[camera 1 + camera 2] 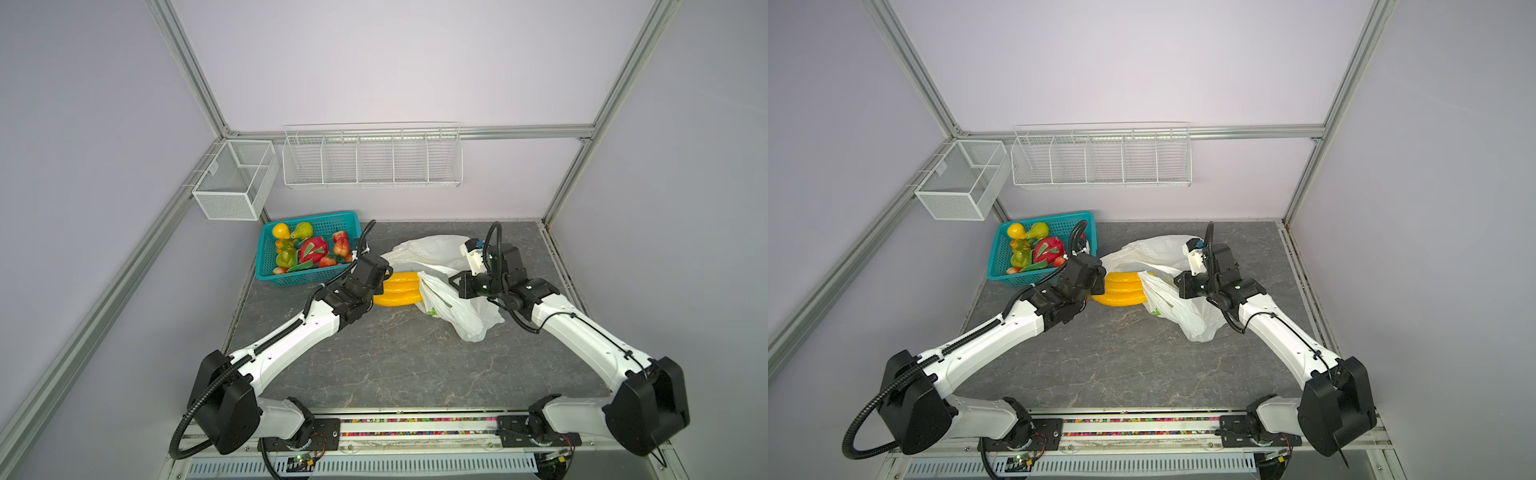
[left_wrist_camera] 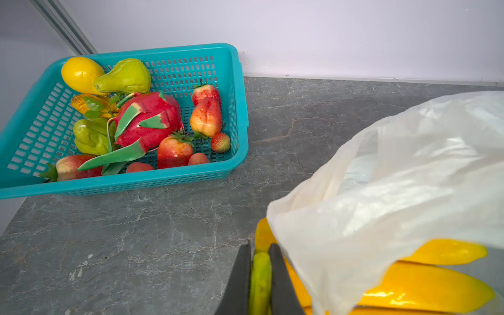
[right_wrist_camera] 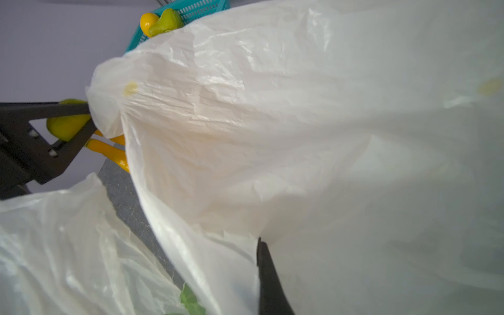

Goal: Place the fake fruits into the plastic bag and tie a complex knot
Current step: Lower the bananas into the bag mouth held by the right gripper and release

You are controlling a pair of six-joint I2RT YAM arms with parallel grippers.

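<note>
A bunch of yellow bananas (image 1: 397, 291) (image 1: 1121, 291) hangs from my left gripper above the grey table, its far end under the plastic bag's (image 1: 457, 309) (image 1: 1183, 316) (image 2: 395, 177) mouth. My left gripper (image 2: 260, 249) (image 1: 386, 274) is shut on the bunch's green stem (image 2: 260, 278) (image 3: 65, 126). My right gripper (image 3: 259, 245) (image 1: 456, 284) is shut on the bag's (image 3: 272, 136) thin white plastic and holds that layer up over the bananas. Only one of its fingers (image 3: 268, 278) shows; plastic covers the other. The other fake fruits, among them a pink dragon fruit (image 1: 312, 249) (image 2: 147, 120), lie in a teal basket (image 1: 309, 218) (image 2: 163, 50).
The teal basket (image 1: 1046, 218) stands at the table's back left corner, close behind my left wrist. Two white wire baskets (image 1: 235, 178) (image 1: 372, 156) hang on the wall above the table. The frame's aluminium posts stand at the back corners.
</note>
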